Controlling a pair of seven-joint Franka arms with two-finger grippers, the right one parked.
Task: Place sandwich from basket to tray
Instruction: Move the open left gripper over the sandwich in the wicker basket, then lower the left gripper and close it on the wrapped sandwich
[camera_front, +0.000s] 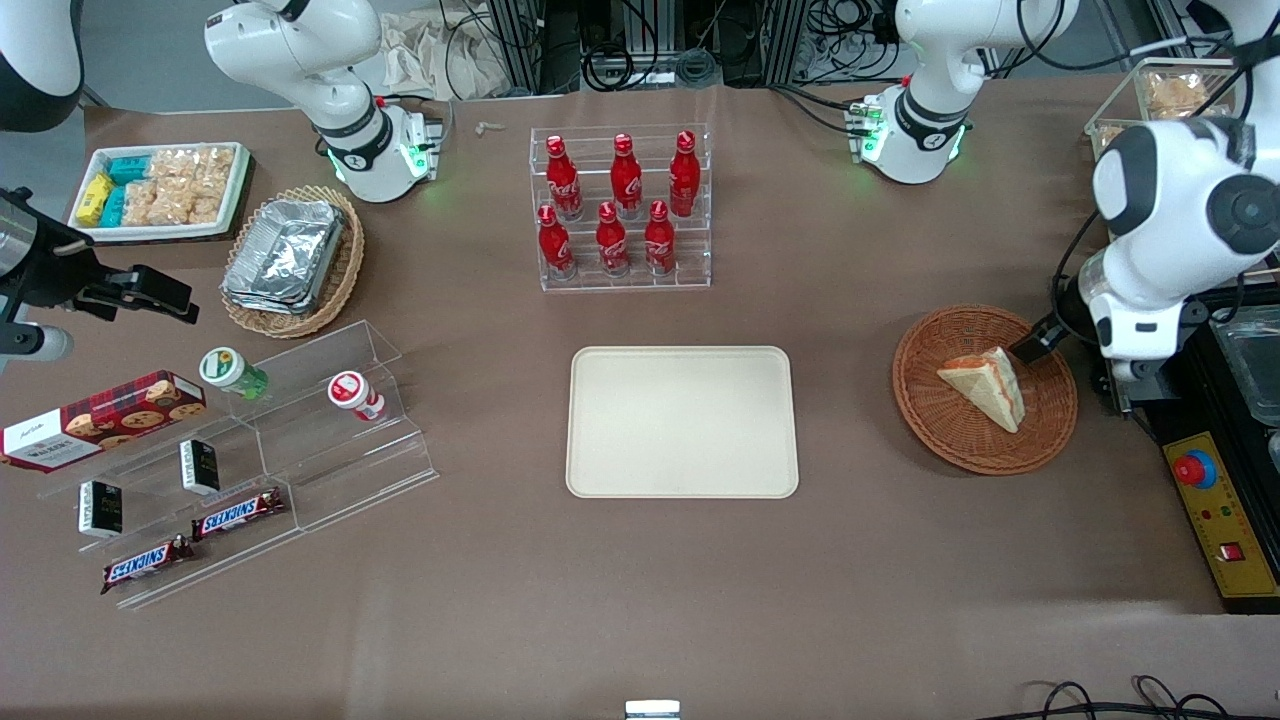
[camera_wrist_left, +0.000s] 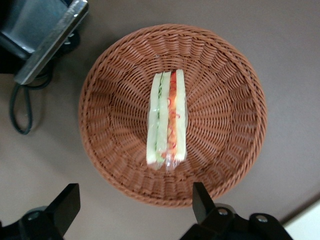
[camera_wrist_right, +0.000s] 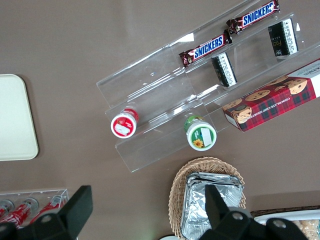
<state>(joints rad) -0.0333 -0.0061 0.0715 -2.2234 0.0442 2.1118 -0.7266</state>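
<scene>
The sandwich (camera_front: 985, 385) (camera_wrist_left: 167, 122), a clear-wrapped wedge of pale bread with red-orange and green filling, lies in the round reddish-brown wicker basket (camera_front: 930, 420) (camera_wrist_left: 220, 90) toward the working arm's end of the table. My left gripper (camera_front: 1040, 342) (camera_wrist_left: 135, 207) hangs above the basket's rim, beside the sandwich and clear of it. Its black fingers (camera_wrist_left: 202, 202) stand wide apart with nothing between them. The cream-beige tray (camera_front: 683, 421) lies bare at the table's middle, between the basket and the parked arm's end.
A clear rack of red cola bottles (camera_front: 620, 205) stands farther from the front camera than the tray. A black control box (camera_front: 1225, 505) with a red button sits beside the basket at the table's end. Snack shelves (camera_front: 250, 450) and a foil-tray basket (camera_front: 290, 258) lie toward the parked arm's end.
</scene>
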